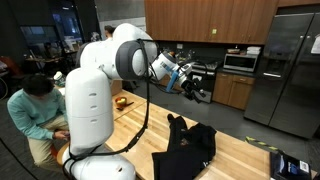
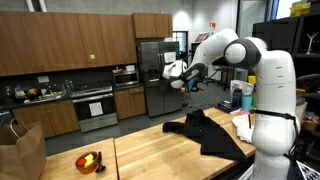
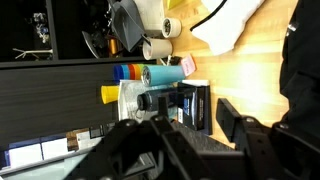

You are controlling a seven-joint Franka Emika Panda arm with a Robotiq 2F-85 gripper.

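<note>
The hand hangs in the air well above the wooden counter, at the end of the white arm, which reaches out toward the kitchen cabinets; in an exterior view it stands in front of the steel fridge. In the wrist view its fingers look parted, with nothing between them. The black garment lies crumpled on the counter below and to one side of the hand, well apart from it; in both exterior views it is spread near the robot's base. A bowl of fruit sits further along the counter, well away from the garment. A person in a green top sits beside the robot's base. A brown paper bag stands near the counter's end.
</note>
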